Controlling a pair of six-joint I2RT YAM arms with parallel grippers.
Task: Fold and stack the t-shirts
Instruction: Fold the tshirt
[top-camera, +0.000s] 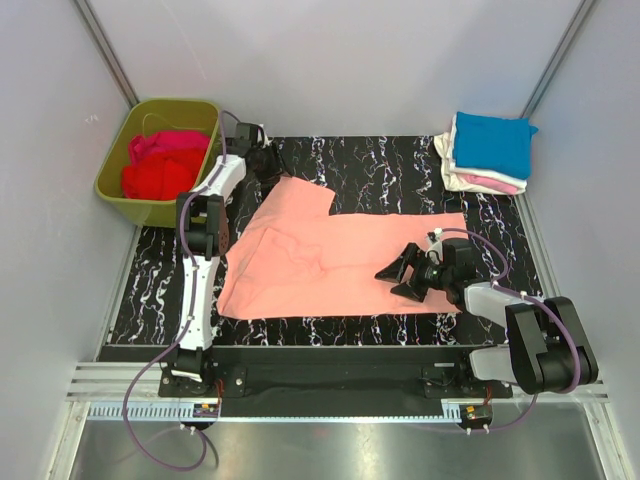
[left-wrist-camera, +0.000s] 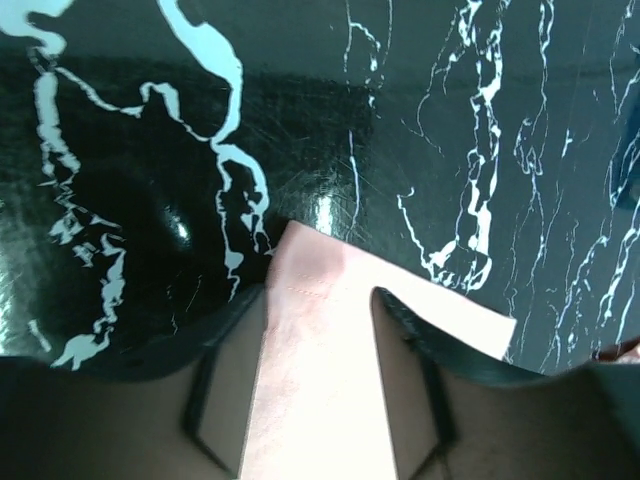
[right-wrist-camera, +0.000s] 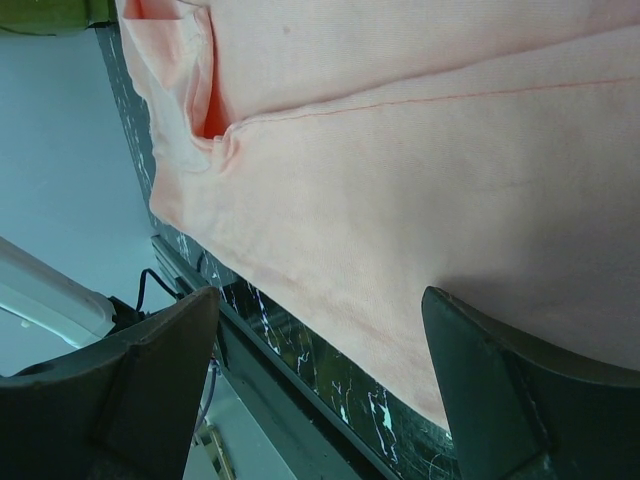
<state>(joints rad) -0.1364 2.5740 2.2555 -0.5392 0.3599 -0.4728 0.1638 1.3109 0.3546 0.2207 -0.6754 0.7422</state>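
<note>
Salmon-pink t-shirt (top-camera: 340, 262) lies lengthwise left-right; left end effector (left-wrist-camera: 318, 400) is closing on its corner, right end effector (top-camera: 408, 272) wide.

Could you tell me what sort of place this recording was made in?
Probably a lab test cell for robot laundry folding: plain grey walls enclose a marbled black table, with a salmon-pink t-shirt spread flat and an olive-green tub of clothes.

Robot lab cell (grey panel walls (top-camera: 330, 60))

Even overhead light is brightening the scene; glare is glinting off the bench (left-wrist-camera: 180, 230), and near fingers (right-wrist-camera: 150, 390) are blurring.
</note>
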